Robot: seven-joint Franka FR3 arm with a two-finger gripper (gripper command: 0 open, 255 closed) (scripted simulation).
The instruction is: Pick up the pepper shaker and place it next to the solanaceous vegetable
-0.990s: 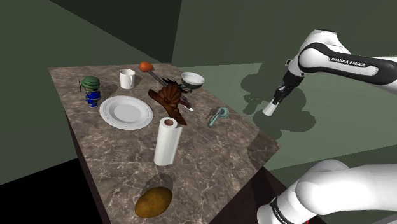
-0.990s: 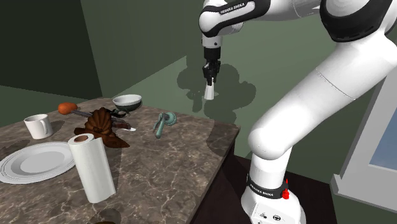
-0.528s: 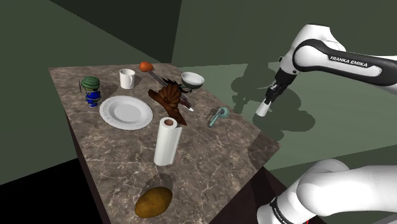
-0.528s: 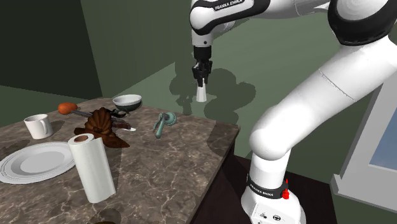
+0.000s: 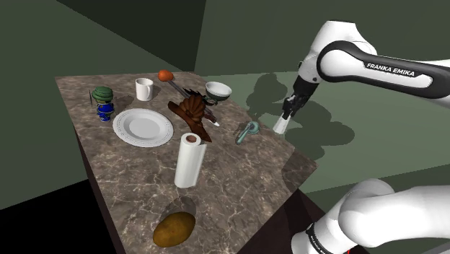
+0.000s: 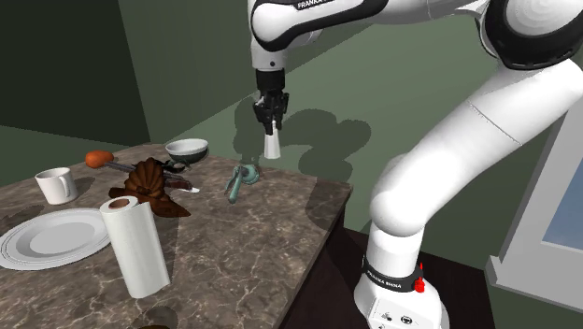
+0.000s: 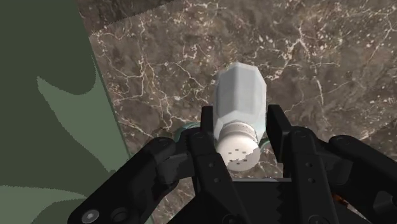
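My gripper [image 5: 288,115] is shut on a white pepper shaker [image 5: 280,125], which hangs below the fingers in the air. It is above the marble table's [image 5: 238,187] edge at the shoulder view's right, near a teal utensil [image 5: 249,131]. In the second exterior view the gripper [image 6: 272,124] holds the shaker [image 6: 272,147] just above that utensil [image 6: 241,180]. The wrist view shows the shaker [image 7: 238,95] clasped between both black fingers [image 7: 207,124], perforated cap toward the hand. A brown potato [image 5: 174,229] lies at the table's near end. A small orange-red fruit [image 5: 165,74] sits at the far end.
A paper towel roll [image 5: 190,160] stands mid-table. Beyond it are a white plate [image 5: 142,127], a mug [image 5: 144,89], a bowl [image 5: 218,90], a dark brown object [image 5: 193,115] and a blue figure with a green cap [image 5: 104,102]. Bare marble surrounds the potato.
The arm has carried the shaker toward the shoulder view's left and a little lower, from off the table's side to above its edge. The grip has not changed.
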